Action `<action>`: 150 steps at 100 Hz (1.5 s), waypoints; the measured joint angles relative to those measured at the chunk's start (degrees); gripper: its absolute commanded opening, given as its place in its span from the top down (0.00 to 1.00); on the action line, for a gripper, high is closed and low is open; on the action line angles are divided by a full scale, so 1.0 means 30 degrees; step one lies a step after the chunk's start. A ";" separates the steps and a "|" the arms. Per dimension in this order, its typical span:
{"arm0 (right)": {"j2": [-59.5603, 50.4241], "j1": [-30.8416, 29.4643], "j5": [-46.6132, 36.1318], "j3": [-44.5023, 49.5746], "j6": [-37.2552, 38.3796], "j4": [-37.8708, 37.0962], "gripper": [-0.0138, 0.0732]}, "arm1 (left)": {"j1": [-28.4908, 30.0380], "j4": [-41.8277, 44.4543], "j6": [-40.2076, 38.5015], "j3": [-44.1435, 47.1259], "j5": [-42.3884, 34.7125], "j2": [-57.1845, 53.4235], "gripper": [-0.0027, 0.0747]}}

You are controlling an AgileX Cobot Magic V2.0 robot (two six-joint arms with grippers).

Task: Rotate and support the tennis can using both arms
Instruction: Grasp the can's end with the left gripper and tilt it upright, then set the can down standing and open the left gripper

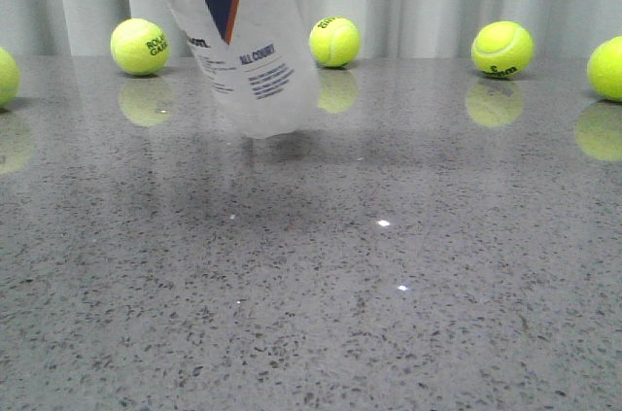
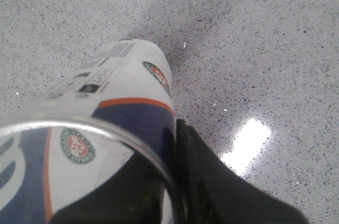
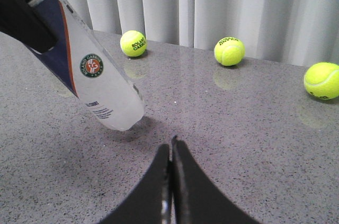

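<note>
Left pincer (image 3: 21,12) grips the tilted tennis can (image 1: 243,51) above the bench (image 1: 389,285). Right pincer (image 3: 170,152), fingers pressed together, sits at its five o'clock.

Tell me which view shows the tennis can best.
The right wrist view: the tennis can appears tilted, nearly whole, its base above the table. The front view crops its top; the left wrist view shows it foreshortened, close in the left pincer.

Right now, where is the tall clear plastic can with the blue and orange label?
The tennis can hangs tilted above the grey table, left of centre, held up by the left gripper.
</note>
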 measured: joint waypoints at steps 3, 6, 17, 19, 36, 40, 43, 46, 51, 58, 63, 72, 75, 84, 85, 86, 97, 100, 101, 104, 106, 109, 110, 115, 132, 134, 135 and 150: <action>0.0000 0.0000 0.0000 0.0000 0.0000 0.0000 0.91 | 0.0000 0.0000 0.0000 0.0000 0.0000 0.0091 0.71; 0.0000 0.0000 0.0000 0.0000 0.0000 0.0000 0.91 | 0.0000 0.0000 0.0000 0.0000 0.0000 0.0188 0.61; 0.0000 0.0000 0.0000 0.0000 0.0000 0.0000 0.91 | 0.0000 0.0170 0.0000 -0.0006 0.0000 0.0574 0.39; 0.0000 0.0000 0.0000 0.0000 0.0000 0.0000 0.91 | 0.0000 0.0205 0.0000 -0.0006 0.0000 0.0663 0.38; 0.0000 0.0000 0.0000 0.0000 0.0000 0.0000 0.91 | 0.0000 0.0528 0.0000 -0.0393 -0.0467 0.1424 0.37; 0.0000 0.0000 0.0000 0.0000 0.0000 0.0000 0.91 | 0.0000 0.0528 0.0000 -0.0697 -0.0798 0.1600 0.37; 0.0000 0.0000 0.0000 0.0000 0.0000 0.0000 0.91 | 0.0040 0.0528 0.0000 -0.0961 -0.1122 0.1715 0.37; 0.0000 0.0000 0.0000 0.0000 0.0000 0.0000 0.91 | 0.0085 0.0528 0.0000 -0.1355 -0.1351 0.1922 0.37; 0.0000 0.0000 0.0000 0.0000 0.0000 0.0000 0.91 | 0.0163 0.0420 0.0000 -0.1982 -0.1699 0.2246 0.37; 0.0000 0.0000 0.0000 0.0000 0.0000 0.0000 0.91 | 0.0325 0.0282 0.0000 -0.2897 -0.1971 0.2856 0.37; 0.0000 0.0000 0.0000 0.0000 0.0000 0.0000 0.91 | 0.0532 0.0205 0.0000 -0.3471 -0.2011 0.3337 0.38; 0.0000 0.0000 0.0000 0.0000 0.0000 0.0000 0.91 | 0.0986 0.0161 0.0000 -0.4326 -0.2011 0.4196 0.38; 0.0000 0.0000 0.0000 0.0000 0.0000 0.0000 0.91 | 0.1141 0.0161 0.0000 -0.4493 -0.2011 0.4417 0.38; 0.0000 0.0000 0.0000 0.0000 0.0000 0.0000 0.91 | 0.1586 0.0161 0.0000 -0.4722 -0.1976 0.4785 0.38; 0.0000 0.0000 0.0000 0.0000 0.0000 0.0000 0.91 | 0.1595 0.0161 -0.0012 -0.4722 -0.1976 0.4777 0.38; 0.0000 0.0000 0.0000 0.0000 0.0000 0.0000 0.91 | 0.1622 0.0161 -0.0054 -0.4722 -0.1976 0.4777 0.39; 0.0000 0.0000 0.0000 0.0000 0.0000 0.0000 0.91 | 0.1856 0.0161 -0.0274 -0.4816 -0.2112 0.4699 0.47; 0.0000 0.0000 0.0000 0.0000 0.0000 0.0000 0.91 | 0.1856 0.0161 -0.0327 -0.4816 -0.2302 0.4583 0.54; 0.0000 0.0000 0.0000 0.0000 0.0000 0.0000 0.91 | 0.1856 0.0161 -0.0322 -0.4816 -0.2355 0.4552 0.55; 0.0000 0.0000 0.0000 0.0000 0.0000 0.0000 0.91 | 0.1814 0.0161 -0.0322 -0.4816 -0.2716 0.4418 0.62; 0.0000 0.0000 0.0000 0.0000 0.0000 0.0000 0.91 | 0.1811 0.0161 -0.0335 -0.4816 -0.2866 0.4288 0.68; 0.0000 0.0000 0.0000 0.0000 0.0000 0.0000 0.91 | 0.1684 0.0196 -0.0375 -0.4816 -0.3264 0.4010 0.76; 0.0000 0.0000 0.0000 0.0000 0.0000 0.0000 0.91 | 0.1678 0.0196 -0.0369 -0.4816 -0.3361 0.3938 0.80; 0.0000 0.0000 0.0000 0.0000 0.0000 0.0000 0.91 | 0.1456 0.0196 -0.0632 -0.4570 -0.4099 0.3360 0.96; 0.0000 0.0000 0.0000 0.0000 0.0000 0.0000 0.91 | 0.0786 -0.0009 -0.2052 -0.1452 -0.8014 0.0153 0.99; 0.0000 0.0000 0.0000 0.0000 0.0000 0.0000 0.91 | 0.0795 -0.0009 -0.2136 -0.0861 -0.8335 -0.0317 0.99; 0.0000 0.0000 0.0000 0.0000 0.0000 0.0000 0.91 | 0.0761 -0.0009 -0.2183 -0.0444 -0.8662 -0.0640 0.99; 0.0000 0.0000 0.0000 0.0000 0.0000 0.0000 0.91 | 0.0761 -0.0009 -0.2346 0.4125 -1.1742 -0.4172 0.99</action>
